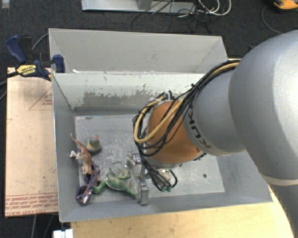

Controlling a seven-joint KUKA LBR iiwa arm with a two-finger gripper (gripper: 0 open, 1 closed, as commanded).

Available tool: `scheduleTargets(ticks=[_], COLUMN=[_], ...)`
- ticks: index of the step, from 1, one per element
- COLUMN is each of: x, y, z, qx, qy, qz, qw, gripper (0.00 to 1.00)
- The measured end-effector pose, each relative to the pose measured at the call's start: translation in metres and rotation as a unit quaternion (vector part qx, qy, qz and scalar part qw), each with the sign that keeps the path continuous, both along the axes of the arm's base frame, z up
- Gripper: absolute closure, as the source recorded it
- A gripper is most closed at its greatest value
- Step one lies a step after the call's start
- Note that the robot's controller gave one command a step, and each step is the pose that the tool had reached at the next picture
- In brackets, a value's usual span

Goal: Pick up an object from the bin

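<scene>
- The arm (258, 98) comes in from the right, and its bulk, orange wrist cover and looped cables hang over the middle of the bin. Any lift is best taken straight up, so the cables stay off the walls.
- The grey metal bin (139, 53) has tall sloped walls. Its floor (201, 175) is bare, scuffed metal that looks hard and slick, so I expect a nudged toy to slide rather than stay put.
- There is plenty of room on the right half of the floor. The left front corner is crowded, and the front wall lies just beside the working spot, so sideways travel there should be small.
- A small heap of toys lies at the left front. It includes a pinkish lizard-like figure (83, 157), a purple piece (85, 192) near the corner, and a small domed grey thing (94, 143) a little apart towards the back.
- The green toy (120, 184) is the nearest candidate. It lies low by the front wall with a pale rounded piece (119, 171) touching or just behind it. A grasp across its narrow part seems safest.
- The gripper (142, 192) is down near the floor, just to the right of the green toy. I cannot tell whether it is apart or together, and nothing is seen held in it.
</scene>
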State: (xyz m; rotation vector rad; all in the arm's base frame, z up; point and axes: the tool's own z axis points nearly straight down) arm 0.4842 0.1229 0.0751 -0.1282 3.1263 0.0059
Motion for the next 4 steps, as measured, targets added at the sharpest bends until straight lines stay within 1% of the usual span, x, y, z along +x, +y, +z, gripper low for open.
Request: scheduleTargets(ticks=[1,2,3,4], x=[0.031,0.008,0.005,0.005], y=[0.0,0.034,0.055,0.055], z=[0.039,-0.008,-0.004,-0.004], qx=[-0.001,0.0,0.001,0.001], qy=[-0.0007,0.0007,-0.0049,-0.005], qz=[0.076,-0.025,0.068,0.068], qw=[0.9971,0.9997,0.9977,0.9977], gripper=[0.0,0.0,1.0,1.0])
